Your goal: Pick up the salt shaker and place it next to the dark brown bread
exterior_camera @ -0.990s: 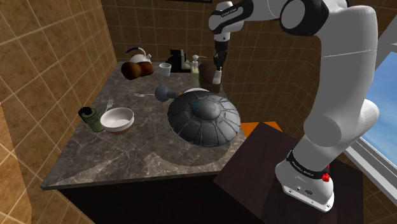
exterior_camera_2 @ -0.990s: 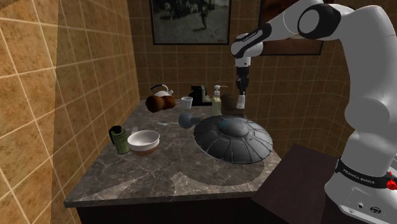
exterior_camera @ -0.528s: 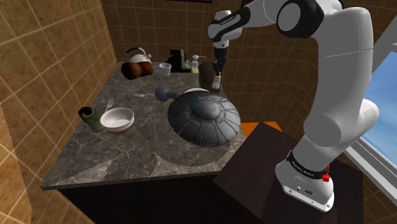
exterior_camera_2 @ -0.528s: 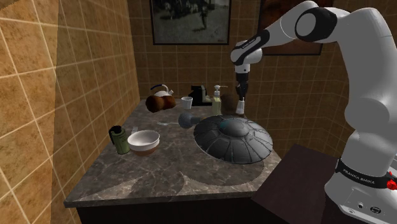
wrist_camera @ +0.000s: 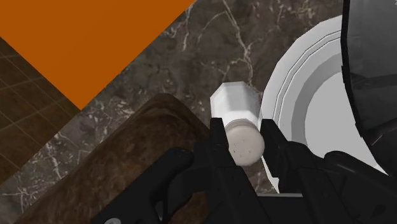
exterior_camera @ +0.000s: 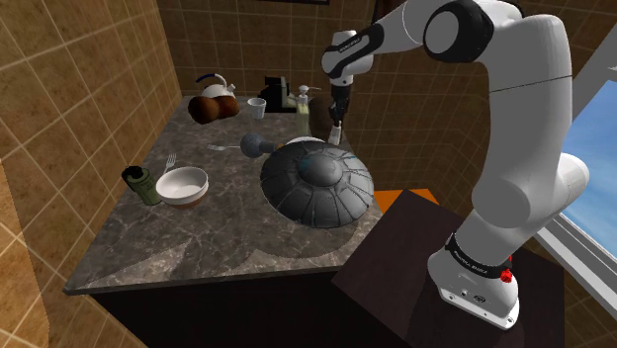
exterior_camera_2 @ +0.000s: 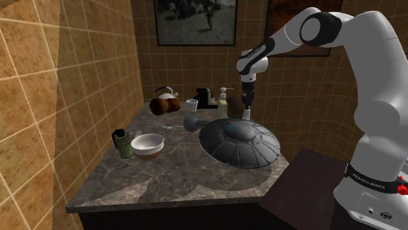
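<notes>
The white arm's wrist band reads "FRANKA EMIKA" (exterior_camera_2: 370,185) as its black gripper (wrist_camera: 243,127) clasps a white salt shaker (wrist_camera: 235,105) by the capped end, one finger on each side. In the wrist view the shaker hangs over a dark, white-veined marble counter (exterior_camera: 198,247), just beside the dark brown bread (wrist_camera: 121,172) and close to the pale rim of a white plate partly under a dark grey ribbed dome (exterior_camera: 316,183). Whether its base touches the stone cannot be told.

In the second exterior view the shaker (exterior_camera_2: 246,114) sits at the dome's far edge, the bread (exterior_camera_2: 233,103) and a soap dispenser (exterior_camera_2: 223,102) just behind it. Brown tiled walls (exterior_camera: 59,89) close in the counter's corner, where a framed picture (exterior_camera_2: 195,19) hangs. A window (exterior_camera: 598,129) shows blue sky beside the dark brown stand (exterior_camera: 445,287), and an orange patch (exterior_camera: 415,195) lies beyond the counter's edge.

Well apart along the counter stand a kettle (exterior_camera: 211,84), a white cup (exterior_camera: 257,107), a white bowl (exterior_camera: 183,184) with a fork (exterior_camera: 170,160) behind it, and a dark green canister (exterior_camera: 139,184).
</notes>
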